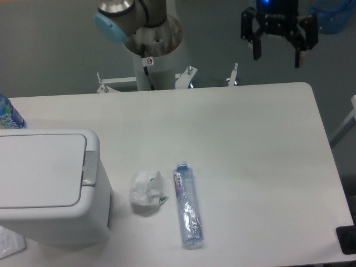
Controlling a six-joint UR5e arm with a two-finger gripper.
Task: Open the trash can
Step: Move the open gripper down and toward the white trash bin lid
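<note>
Trash can point(50, 186) is seated at the near-left corner of the surface point(250, 156), cut off by the left frame edge. Lid is shut and lies flat. The grey push-button strip point(90, 167) is located along the lid's right edge, so the button side is pointed right, toward the middle of the surface. The visible part of the lid is wider left-right than front-back; the true long axis cannot be fixed because the left end is out of frame.

Gripper point(279, 50) is held high at top right, beyond the far edge of the surface and well apart from the trash can. Fingers point(257, 47) are pointed down and spread wide, with nothing between them. Arm base column point(153, 47) is mounted behind the far edge, centre-left, with a blue-capped joint point(111, 25) seen at the top.

Crumpled white wrapper point(147, 190) is placed just right of the trash can, apart from it. Clear plastic bottle point(187, 204) is laid on its side just beside the wrapper, cap toward the far edge, long axis running roughly front-back. A blue-labelled item point(8, 115), possibly another bottle, is partly seen at the left edge behind the trash can.
</note>
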